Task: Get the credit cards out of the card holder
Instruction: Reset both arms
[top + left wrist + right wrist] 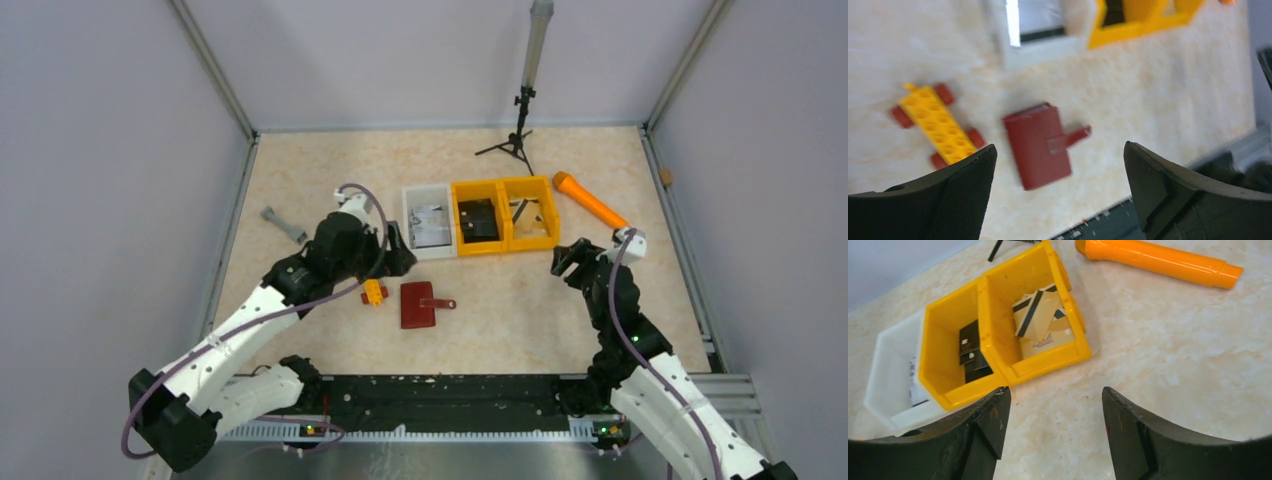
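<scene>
Left fingers (948,200) stand wide apart and empty above the holder (1038,145). It lies shut and flat on the table (1148,90), just beside the toy block (935,125), with its tab (1073,136) pointing away from the block. Right fingers (983,435) are also spread and empty, near the yellow bin (1048,365), where pale striped cards (1040,315) lie. No card shows in the holder itself. The holder looks light, thin and soft-skinned, likely to slide on the smooth table. Best to pin one half and lift the flap by the tab. The cards look stiff and slick, so pinch an exposed edge.
</scene>
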`<state>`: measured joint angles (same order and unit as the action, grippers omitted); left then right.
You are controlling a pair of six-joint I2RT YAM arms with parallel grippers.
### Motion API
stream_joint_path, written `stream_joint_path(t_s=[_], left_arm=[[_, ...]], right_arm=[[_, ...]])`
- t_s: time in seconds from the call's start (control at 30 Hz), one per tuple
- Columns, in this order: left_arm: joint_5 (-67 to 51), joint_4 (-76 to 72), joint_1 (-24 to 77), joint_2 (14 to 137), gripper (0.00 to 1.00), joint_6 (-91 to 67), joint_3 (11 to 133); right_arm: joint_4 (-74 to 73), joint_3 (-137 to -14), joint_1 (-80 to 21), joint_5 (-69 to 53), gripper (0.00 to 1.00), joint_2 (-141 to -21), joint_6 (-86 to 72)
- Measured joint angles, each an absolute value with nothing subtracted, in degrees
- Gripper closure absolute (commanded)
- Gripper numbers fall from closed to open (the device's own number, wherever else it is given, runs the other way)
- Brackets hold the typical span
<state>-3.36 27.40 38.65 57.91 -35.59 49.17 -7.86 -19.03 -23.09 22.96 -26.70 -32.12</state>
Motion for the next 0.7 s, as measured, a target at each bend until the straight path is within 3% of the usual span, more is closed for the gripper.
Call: stream_joint_path(t_s=[0.17,0.4,0.7], left_arm=[[9.2,26.7,29.4,52.9,0.01,-33.0,45.3],[26.5,19.9,22.7,52.4,0.01,-27.5,38.8],[29.3,-3.8,7.3,53.8,0.01,-18.0,23.6]], right_arm=[[-3.5,-17.2,-23.1,27.0,0.09,-27.9,-26.4],[9.0,-13.8,-23.1,32.3,0.07,-32.7,-16.4],[28.9,-6.5,-17.5,34.9,0.11,-43.3,-8.5]])
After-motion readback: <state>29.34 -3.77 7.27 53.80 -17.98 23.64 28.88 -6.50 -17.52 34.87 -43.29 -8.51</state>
